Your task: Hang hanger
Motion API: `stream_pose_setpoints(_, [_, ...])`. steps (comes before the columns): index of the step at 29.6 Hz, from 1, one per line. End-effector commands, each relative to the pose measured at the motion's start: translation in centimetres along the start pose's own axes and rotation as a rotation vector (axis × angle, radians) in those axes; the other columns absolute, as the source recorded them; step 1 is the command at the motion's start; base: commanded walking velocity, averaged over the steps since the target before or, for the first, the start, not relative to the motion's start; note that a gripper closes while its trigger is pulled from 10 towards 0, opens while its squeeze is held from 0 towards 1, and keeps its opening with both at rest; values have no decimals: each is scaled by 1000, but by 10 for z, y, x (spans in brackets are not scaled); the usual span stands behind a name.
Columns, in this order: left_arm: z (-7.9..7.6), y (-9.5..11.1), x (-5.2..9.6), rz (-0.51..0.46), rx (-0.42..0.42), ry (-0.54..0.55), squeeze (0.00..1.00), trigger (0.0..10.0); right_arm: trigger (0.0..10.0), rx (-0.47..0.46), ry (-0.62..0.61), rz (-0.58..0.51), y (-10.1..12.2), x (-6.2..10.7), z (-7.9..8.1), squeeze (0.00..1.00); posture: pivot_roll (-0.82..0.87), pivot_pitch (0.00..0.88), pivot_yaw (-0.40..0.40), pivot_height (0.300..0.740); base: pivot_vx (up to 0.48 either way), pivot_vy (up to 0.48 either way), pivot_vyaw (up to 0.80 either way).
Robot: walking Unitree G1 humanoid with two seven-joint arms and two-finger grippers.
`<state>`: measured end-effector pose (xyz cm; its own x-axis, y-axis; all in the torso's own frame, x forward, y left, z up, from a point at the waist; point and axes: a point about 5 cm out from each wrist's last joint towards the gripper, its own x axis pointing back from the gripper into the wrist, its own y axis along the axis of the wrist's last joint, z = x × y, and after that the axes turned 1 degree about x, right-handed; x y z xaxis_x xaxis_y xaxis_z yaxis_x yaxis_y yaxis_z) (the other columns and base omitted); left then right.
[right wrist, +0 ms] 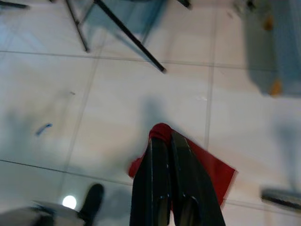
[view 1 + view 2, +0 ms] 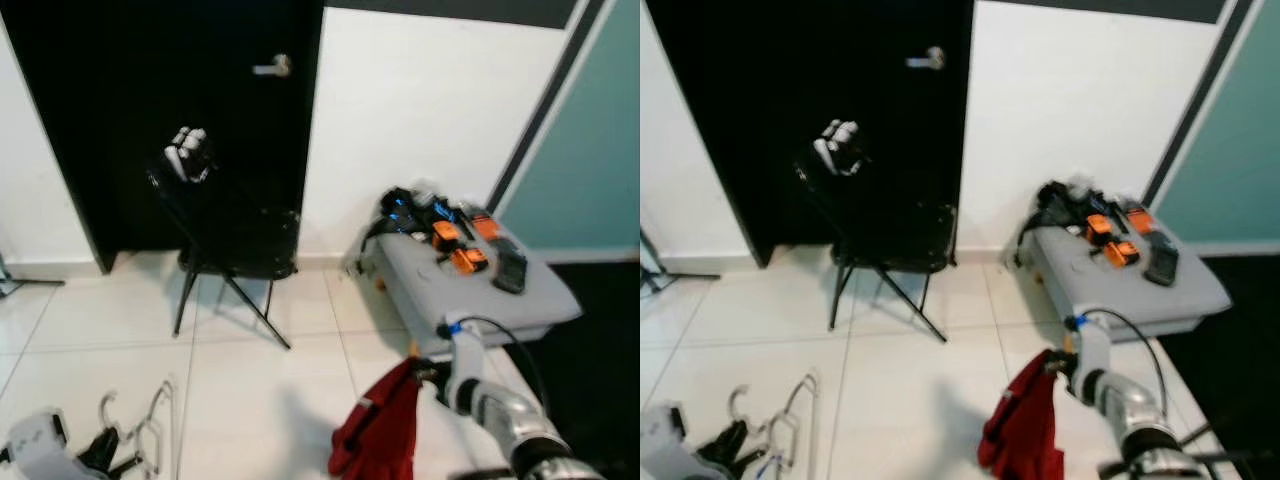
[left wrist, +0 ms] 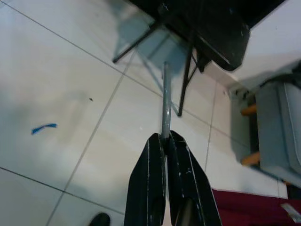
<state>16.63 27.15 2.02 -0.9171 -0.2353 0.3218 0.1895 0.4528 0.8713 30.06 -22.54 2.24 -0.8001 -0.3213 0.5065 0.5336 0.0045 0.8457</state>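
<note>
A white tiled floor (image 2: 260, 400) is seen, with a black door (image 2: 170, 110) at the far left and a white wall to its right. A black folding chair (image 2: 235, 245) stands before the door, and a white and black glove-like object (image 2: 188, 152) rests on its backrest. At the right, a grey padded bench carries orange and black items (image 2: 460, 245) that are too blurred to be identified.

A red cloth (image 2: 385, 425) is held at the near right, hanging down over the floor. It is gripped at its top edge by the right hand (image 1: 165, 141), whose fingers are clenched on the fabric.

The wire hanger (image 2: 140, 420) is found at the near left, well above the floor. It is grasped by the left hand (image 3: 164, 137), whose fingers are closed on a thin metal rod (image 3: 165, 101). In the left wrist view, this rod points straight away from the fingers toward the chair legs. The hanger's hook (image 2: 105, 405) is turned to the far side. Its full outline is blurred and cut off by the frame's lower edge.
</note>
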Motion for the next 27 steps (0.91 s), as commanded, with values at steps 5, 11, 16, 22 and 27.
stream_pose_setpoints(5, [-2,-8,3,26,4,-18,0,10000,10000,-13,-14,-9,-1,6,-8,0,32,0,-125,740,0,0,759])
stream_pose_setpoints(11, [-2,-8,4,22,5,-12,0,10000,10000,-16,-5,-5,-1,6,-7,0,33,0,-129,740,0,0,760])
stream_pose_setpoints(16, [-1,-7,5,22,5,-11,0,10000,10000,-16,-3,-7,-1,6,-7,0,32,0,-120,740,0,0,759])
stream_pose_setpoints(22, [-1,-7,5,26,4,-14,0,10000,10000,5,-2,-36,2,5,-6,0,28,0,-114,740,0,0,555])
stream_pose_setpoints(27, [-1,-7,5,27,5,-15,0,10000,10000,-14,-11,-36,3,6,-8,0,29,0,-118,740,0,0,0])
